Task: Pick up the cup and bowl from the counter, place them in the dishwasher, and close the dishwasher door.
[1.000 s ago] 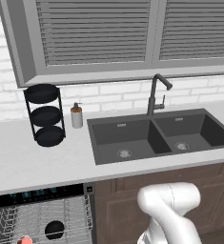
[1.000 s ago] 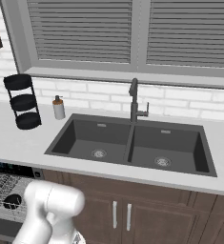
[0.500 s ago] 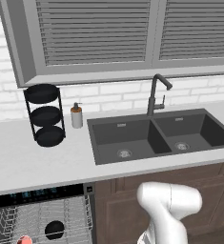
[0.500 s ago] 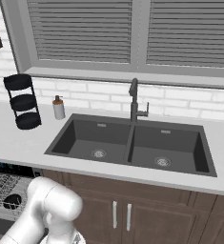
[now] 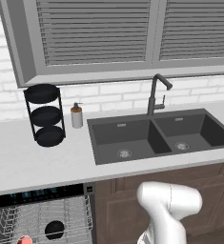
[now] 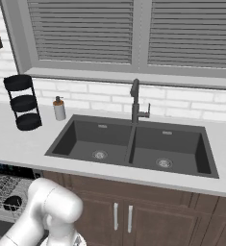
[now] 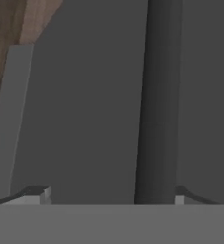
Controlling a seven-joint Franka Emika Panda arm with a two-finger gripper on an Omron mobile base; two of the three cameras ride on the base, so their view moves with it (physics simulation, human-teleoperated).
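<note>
Nearest, in the hand view, the end effector (image 7: 111, 195) stands wide with nothing between its fingertips (image 7: 37, 194), facing the flat dark grey dishwasher door (image 7: 80, 119); the door's dark bar handle (image 7: 158, 100) runs across the gap, nearer one tip than the other, and whether anything touches it cannot be told. Just beyond, low on the left, the built-in dark dishwasher (image 5: 42, 217) stands open, its grey wire rack holding the small all-black bowl (image 5: 54, 229) and, at its near left, a bit of red-coral that seems to be the short cup (image 5: 24, 239). So both dishes appear loaded, and closing the door is likely what remains. Farther off, the long light grey-white table (image 5: 27, 157) carries neither dish.
</note>
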